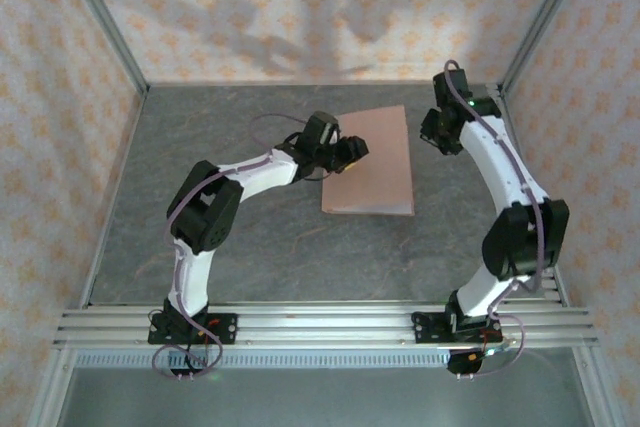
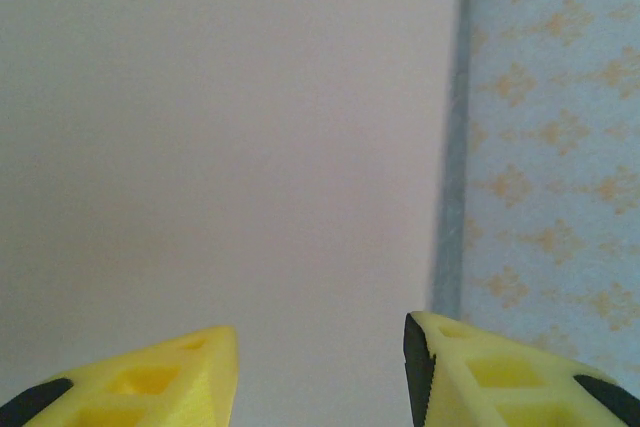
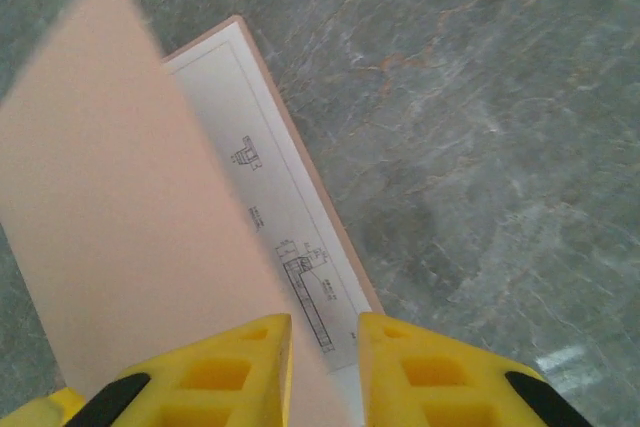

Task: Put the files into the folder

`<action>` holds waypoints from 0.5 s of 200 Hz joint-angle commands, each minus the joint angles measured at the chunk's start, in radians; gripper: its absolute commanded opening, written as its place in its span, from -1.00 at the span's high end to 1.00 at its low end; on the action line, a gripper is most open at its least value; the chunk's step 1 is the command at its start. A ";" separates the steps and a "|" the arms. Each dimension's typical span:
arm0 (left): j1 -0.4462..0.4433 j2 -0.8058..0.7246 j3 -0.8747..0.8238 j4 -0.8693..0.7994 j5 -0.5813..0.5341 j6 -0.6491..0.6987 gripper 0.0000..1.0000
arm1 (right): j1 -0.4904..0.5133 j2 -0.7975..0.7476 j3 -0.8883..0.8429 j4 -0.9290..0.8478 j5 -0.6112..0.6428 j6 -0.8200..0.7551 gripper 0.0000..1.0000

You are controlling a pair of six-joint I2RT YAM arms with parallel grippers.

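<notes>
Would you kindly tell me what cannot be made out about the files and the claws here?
How many files there are: right wrist view, the raised cover of the folder hides all but a strip.
Their print: same view, too small to read.
Whether the right claw grips that cover: the blurred cover and the bottom edge hide the contact.
What the left claw touches: left wrist view, blurred.
</notes>
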 commanded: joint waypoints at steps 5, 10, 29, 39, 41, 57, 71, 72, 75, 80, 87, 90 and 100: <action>-0.010 0.016 0.030 -0.071 -0.040 0.026 0.02 | 0.002 -0.114 -0.070 0.031 0.095 0.033 0.45; -0.012 0.016 0.030 -0.075 -0.042 0.028 0.03 | 0.002 -0.131 -0.083 0.038 0.091 0.034 0.44; -0.015 -0.016 0.023 -0.102 -0.067 0.038 0.01 | 0.002 -0.178 -0.122 0.056 0.076 0.037 0.35; -0.014 -0.062 0.013 -0.128 -0.105 0.050 -0.01 | 0.001 -0.204 -0.141 0.067 0.076 0.036 0.19; -0.014 -0.077 0.012 -0.137 -0.115 0.053 -0.03 | 0.001 -0.207 -0.145 0.069 0.077 0.038 0.13; -0.014 -0.187 0.024 -0.240 -0.196 0.098 -0.40 | 0.002 -0.264 -0.190 0.113 0.085 0.031 -0.99; -0.010 -0.270 0.067 -0.402 -0.298 0.150 -1.00 | 0.002 -0.328 -0.232 0.158 0.097 0.016 -0.99; -0.010 -0.273 0.069 -0.412 -0.306 0.155 -1.00 | 0.002 -0.334 -0.235 0.160 0.099 0.015 -0.99; -0.010 -0.292 0.075 -0.442 -0.331 0.170 -1.00 | 0.002 -0.351 -0.246 0.171 0.105 0.009 -0.99; -0.009 -0.331 0.078 -0.483 -0.375 0.199 -1.00 | 0.002 -0.380 -0.265 0.186 0.133 0.012 -0.99; -0.010 -0.387 0.069 -0.522 -0.437 0.236 -1.00 | 0.002 -0.426 -0.295 0.201 0.178 0.014 -0.99; -0.009 -0.414 0.060 -0.537 -0.473 0.248 -0.99 | 0.002 -0.447 -0.312 0.211 0.197 0.012 -0.99; -0.010 -0.505 0.022 -0.574 -0.596 0.276 -0.99 | 0.002 -0.536 -0.363 0.229 0.287 0.030 -0.99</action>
